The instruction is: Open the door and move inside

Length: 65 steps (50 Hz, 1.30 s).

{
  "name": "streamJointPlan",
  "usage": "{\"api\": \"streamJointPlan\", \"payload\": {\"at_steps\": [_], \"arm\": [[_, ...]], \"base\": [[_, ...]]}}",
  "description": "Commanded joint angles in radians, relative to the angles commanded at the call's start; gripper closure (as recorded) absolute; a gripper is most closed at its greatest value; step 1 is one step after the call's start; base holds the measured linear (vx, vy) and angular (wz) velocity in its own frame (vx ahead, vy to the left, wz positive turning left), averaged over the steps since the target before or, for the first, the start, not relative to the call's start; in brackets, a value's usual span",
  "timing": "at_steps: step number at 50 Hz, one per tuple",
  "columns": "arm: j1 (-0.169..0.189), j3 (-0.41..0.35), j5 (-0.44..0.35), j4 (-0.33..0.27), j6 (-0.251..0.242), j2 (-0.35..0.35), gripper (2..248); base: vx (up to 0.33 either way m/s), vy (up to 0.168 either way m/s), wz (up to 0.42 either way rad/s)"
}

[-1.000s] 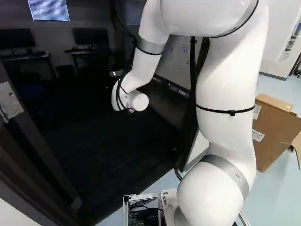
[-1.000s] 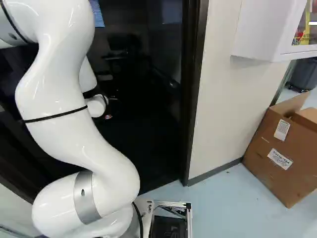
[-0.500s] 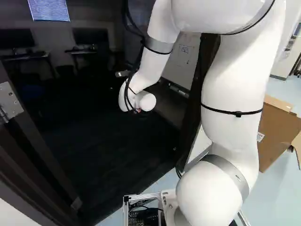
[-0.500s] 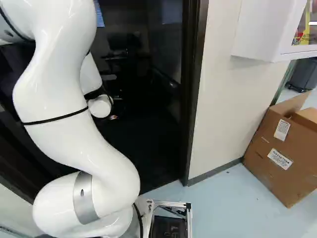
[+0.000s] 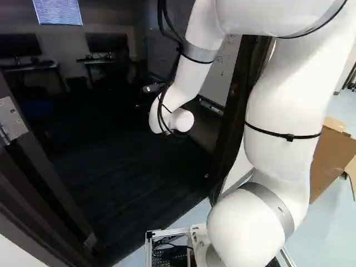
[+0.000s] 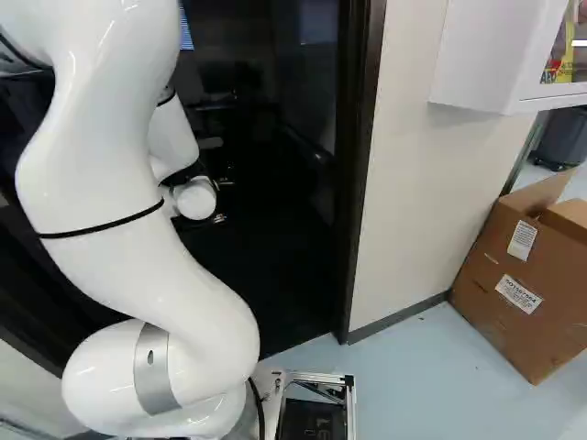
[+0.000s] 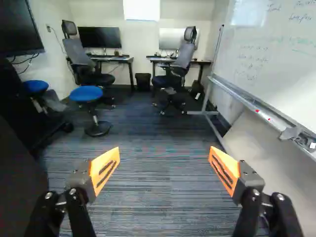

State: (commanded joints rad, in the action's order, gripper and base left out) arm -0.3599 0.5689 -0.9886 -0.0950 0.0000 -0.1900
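The doorway stands open onto a dark room, its brown frame (image 6: 360, 165) at the right of the arm in the right base view. A metal hinge (image 5: 11, 119) shows on dark woodwork at the left of the left base view. My arm's white wrist (image 5: 172, 119) reaches toward the room; the gripper is hidden behind it in both base views. In the wrist view the gripper (image 7: 164, 157) is open, its orange pads wide apart with nothing between them. A dark panel (image 7: 19, 168) stands beside it, possibly the door leaf; no handle is visible.
Inside are a carpeted floor (image 7: 148, 133), a blue stool (image 7: 86, 94), office chairs, desks (image 7: 116, 59) and a whiteboard (image 7: 276, 59) on a wheeled stand. A cardboard box (image 6: 518, 275) stands outside by the wall (image 6: 413, 183), below a white cabinet (image 6: 495, 55).
The arm has swung rightward in the left base view, its wrist moving right and slightly down in the right base view. The base and doorway have not shifted.
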Motion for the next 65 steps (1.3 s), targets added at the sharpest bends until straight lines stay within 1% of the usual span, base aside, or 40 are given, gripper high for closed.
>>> {"api": "streamJointPlan", "payload": {"at_steps": [12, 21, 65], "arm": [[0.035, -0.029, 0.000, -0.045, 0.000, 0.026, 3], [0.062, -0.050, 0.000, -0.064, 0.000, 0.044, 3], [0.202, -0.134, 0.000, -0.068, 0.000, 0.122, 3]], "base": [[0.000, 0.000, 0.000], [0.000, 0.000, 0.000], [0.000, 0.000, 0.000]]}}
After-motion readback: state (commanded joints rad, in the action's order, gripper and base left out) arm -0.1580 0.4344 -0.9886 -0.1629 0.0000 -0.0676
